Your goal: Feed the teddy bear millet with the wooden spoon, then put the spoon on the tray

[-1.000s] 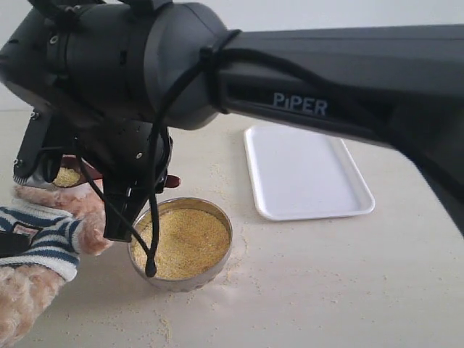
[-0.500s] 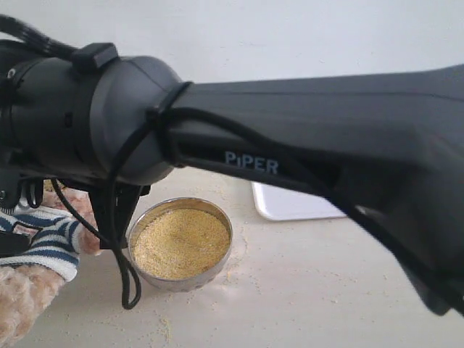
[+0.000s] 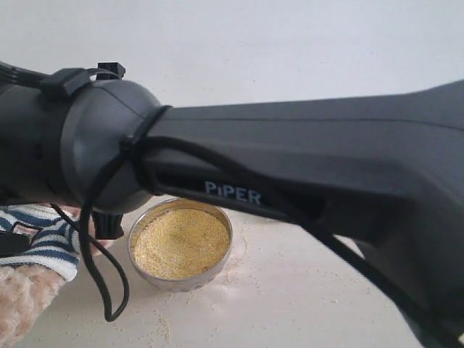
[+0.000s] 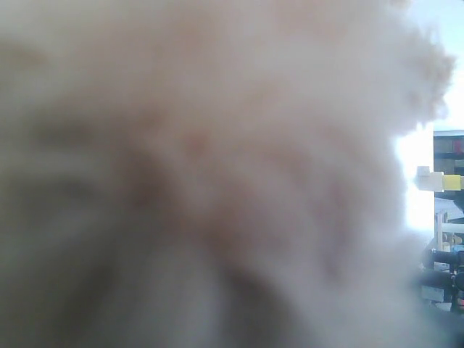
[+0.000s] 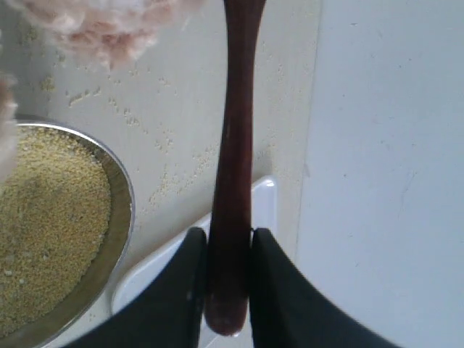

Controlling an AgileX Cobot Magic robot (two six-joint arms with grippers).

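Note:
The right wrist view shows my right gripper (image 5: 229,239) shut on the end of the wooden spoon (image 5: 232,145). Its dark handle runs out toward the teddy bear's tan fur (image 5: 109,29), and the spoon's bowl is out of frame. The millet (image 5: 43,217) fills a round metal bowl (image 5: 119,217) beside the handle, and a corner of the white tray (image 5: 264,206) lies under it. In the exterior view the teddy bear (image 3: 32,250) in its striped shirt sits at the left beside the millet (image 3: 181,243). My black right arm (image 3: 290,167) hides the spoon and tray there. Blurred teddy bear fur (image 4: 203,159) fills the left wrist view and hides the left jaws.
Loose grains are scattered on the beige table (image 3: 290,290) around the metal bowl (image 3: 181,283). A white wall (image 3: 290,43) stands behind. A cable loop (image 3: 109,290) hangs from the right arm close to the bowl.
My right arm has swung left and nearer the exterior camera, now covering the tray, the spoon and the gripper that showed by the bear a second ago. Bowl and bear stay put.

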